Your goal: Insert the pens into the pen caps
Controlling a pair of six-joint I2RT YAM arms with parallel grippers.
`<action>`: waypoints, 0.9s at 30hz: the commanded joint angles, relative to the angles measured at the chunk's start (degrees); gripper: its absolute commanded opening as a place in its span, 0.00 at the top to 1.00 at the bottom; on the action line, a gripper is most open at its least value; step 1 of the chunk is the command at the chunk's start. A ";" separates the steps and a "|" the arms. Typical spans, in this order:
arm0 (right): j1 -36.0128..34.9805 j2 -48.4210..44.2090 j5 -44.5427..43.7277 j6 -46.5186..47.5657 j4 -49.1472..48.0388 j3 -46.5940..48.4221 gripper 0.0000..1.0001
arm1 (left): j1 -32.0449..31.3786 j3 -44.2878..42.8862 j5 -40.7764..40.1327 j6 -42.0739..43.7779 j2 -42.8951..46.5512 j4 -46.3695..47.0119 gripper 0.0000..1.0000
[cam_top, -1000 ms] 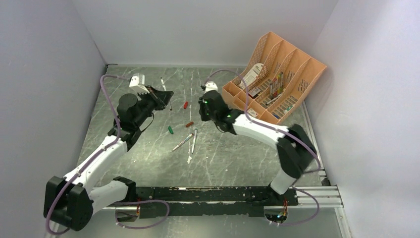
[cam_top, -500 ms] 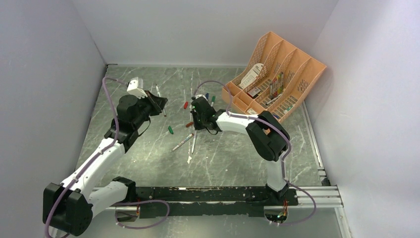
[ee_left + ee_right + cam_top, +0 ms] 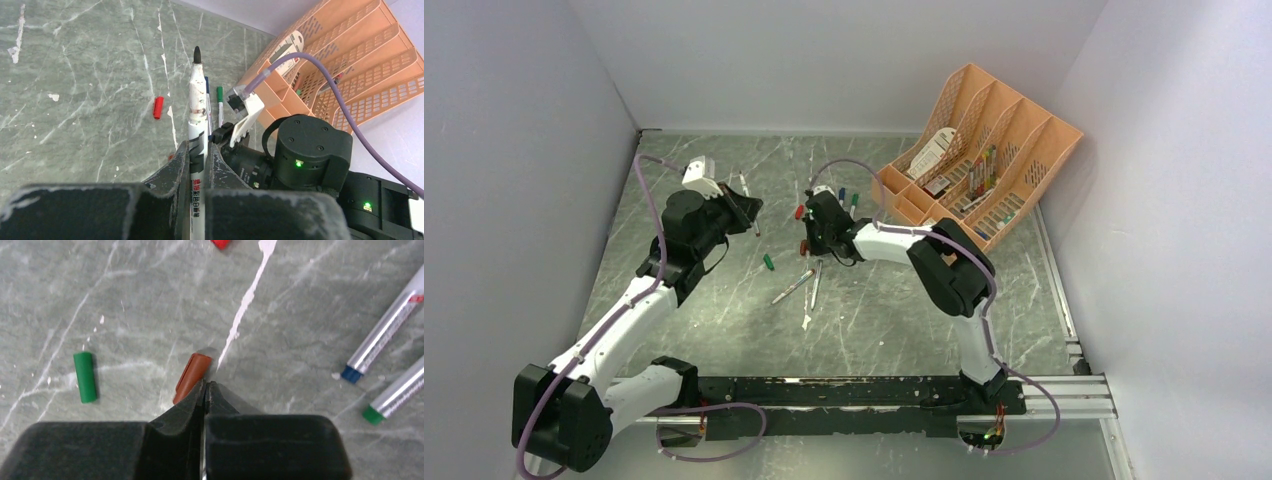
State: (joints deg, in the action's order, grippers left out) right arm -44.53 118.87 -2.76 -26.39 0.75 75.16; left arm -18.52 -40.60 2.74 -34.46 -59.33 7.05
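Right tool (image 3: 206, 387) is pinched shut on nothing, just beside the brown cap (image 3: 191, 375); sliding could knock it away. Left tool (image 3: 199, 150) clamps a pen (image 3: 198, 100).

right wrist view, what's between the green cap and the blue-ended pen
The brown cap, with the shut right gripper close beside it; the rest of the stretch from green cap to blue-ended pen is bare. Shows in the right wrist view.

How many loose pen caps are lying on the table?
3: a red cap farthest back, a green cap on the left, a brownish cap beside the right tool's tips. Others may be hidden.
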 commanded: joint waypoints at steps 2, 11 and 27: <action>1.01 4.69 -0.32 0.84 1.09 2.60 1.00 | 0.51 -0.91 1.09 0.53 -0.32 -0.87 0.93; 0.40 -0.48 -3.99 3.41 -1.63 1.27 0.69 | 0.51 -1.35 0.81 0.97 0.11 -1.97 0.93; -3.73 4.61 -6.89 5.78 4.57 7.41 0.53 | 0.51 -0.55 1.27 0.91 0.79 -1.93 0.93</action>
State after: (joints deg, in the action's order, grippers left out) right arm -47.11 119.87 -6.24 -22.41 1.19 78.13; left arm -18.46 -40.60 3.09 -34.37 -59.53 5.67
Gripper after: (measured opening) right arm 0.469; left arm 0.145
